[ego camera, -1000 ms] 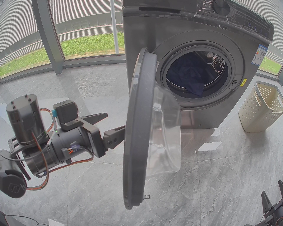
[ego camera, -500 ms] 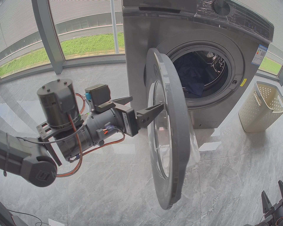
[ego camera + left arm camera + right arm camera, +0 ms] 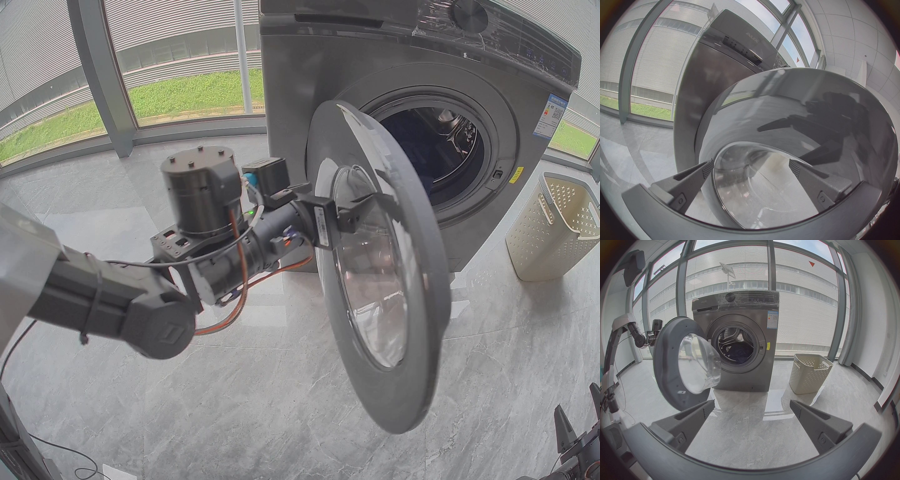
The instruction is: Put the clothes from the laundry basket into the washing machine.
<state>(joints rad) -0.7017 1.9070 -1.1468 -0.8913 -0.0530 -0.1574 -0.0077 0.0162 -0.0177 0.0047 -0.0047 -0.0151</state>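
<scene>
Grey tiles surround the washing machine (image 3: 300,75); its door (image 3: 400,375) hides half the drum beyond the left gripper (image 3: 750,164), spread wide against it.

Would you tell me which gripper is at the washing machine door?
The left gripper, its fingers open at the outer face of the door; the right gripper hangs low over the floor, well back from the washing machine.

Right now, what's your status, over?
Left gripper open at the washer door. Right gripper open, empty. Dark clothes in drum. Door stands part-open.
</scene>
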